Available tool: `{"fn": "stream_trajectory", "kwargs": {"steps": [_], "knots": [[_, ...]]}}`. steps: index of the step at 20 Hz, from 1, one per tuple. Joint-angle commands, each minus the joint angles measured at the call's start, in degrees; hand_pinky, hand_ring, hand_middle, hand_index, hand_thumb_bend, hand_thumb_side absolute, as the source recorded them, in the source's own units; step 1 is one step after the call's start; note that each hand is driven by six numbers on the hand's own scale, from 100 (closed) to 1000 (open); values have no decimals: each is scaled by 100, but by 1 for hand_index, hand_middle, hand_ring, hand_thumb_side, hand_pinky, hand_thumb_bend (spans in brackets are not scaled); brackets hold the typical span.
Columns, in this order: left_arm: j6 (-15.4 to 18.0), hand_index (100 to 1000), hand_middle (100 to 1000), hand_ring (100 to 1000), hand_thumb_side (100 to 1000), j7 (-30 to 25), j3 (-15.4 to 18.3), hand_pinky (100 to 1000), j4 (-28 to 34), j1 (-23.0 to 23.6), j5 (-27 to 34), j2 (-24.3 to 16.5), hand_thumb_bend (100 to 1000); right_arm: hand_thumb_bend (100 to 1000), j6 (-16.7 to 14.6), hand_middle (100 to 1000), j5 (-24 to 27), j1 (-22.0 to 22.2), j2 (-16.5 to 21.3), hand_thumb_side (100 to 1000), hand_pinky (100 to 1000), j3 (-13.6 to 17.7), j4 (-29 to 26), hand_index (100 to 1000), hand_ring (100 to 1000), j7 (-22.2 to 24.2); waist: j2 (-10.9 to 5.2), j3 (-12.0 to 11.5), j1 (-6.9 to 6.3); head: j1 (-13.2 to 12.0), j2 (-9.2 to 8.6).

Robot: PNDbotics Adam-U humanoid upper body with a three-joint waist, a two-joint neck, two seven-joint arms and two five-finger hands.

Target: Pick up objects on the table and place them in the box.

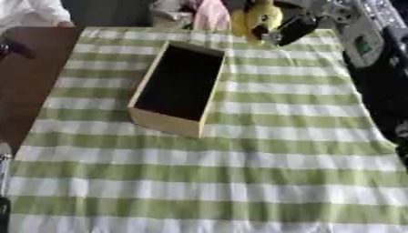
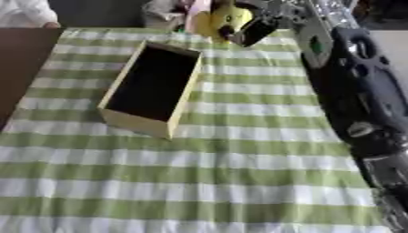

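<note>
A yellow soft toy point(image 2: 213, 20) is held in the air by my right hand, in front of the far edge of the green-and-white striped tablecloth point(image 1: 239, 182). My right arm reaches up along the right side, and my right hand point(image 2: 257, 30) is at the toy and overlaps its right side. How the hand grips the toy is too blurred to make out. An open wooden box point(image 1: 169, 124) with a dark inside sits left of centre, its long side running away from me. Nothing shows inside it. My left hand does not show.
Pink and pale objects point(image 1: 203, 12) lie at the far edge. Bare brown tabletop point(image 1: 28, 86) runs along the left of the cloth, with a small dark thing point(image 1: 16, 49) on it. My right arm point(image 2: 359, 100) covers the cloth's right edge.
</note>
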State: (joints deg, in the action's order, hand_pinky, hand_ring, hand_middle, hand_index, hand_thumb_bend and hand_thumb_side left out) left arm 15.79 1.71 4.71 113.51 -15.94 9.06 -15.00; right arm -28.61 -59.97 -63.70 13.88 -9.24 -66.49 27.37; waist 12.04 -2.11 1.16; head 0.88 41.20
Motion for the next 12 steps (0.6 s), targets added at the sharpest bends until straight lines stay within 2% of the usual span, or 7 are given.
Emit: {"fn": "stream_trajectory", "kwargs": {"steps": [1,7,12], "knots": [[13,694,862,984,737,-18,-5,464,108,-96,28,-31,100,100,41,687,-327,-163,-400,129,584,18,-158,703,682,-113,-60,-30,-16,43,-89],[11,694,864,986,738,-27,0,464,108,-126,42,-14,100,100,141,687,-978,-53,-1102,123,582,23,-240,703,680,-354,9,-103,-14,87,-147],[13,694,865,989,740,-28,10,463,108,-140,56,-6,100,100,191,688,-1574,109,-1501,122,583,20,-266,701,680,-611,55,-141,-20,107,-190]]}}
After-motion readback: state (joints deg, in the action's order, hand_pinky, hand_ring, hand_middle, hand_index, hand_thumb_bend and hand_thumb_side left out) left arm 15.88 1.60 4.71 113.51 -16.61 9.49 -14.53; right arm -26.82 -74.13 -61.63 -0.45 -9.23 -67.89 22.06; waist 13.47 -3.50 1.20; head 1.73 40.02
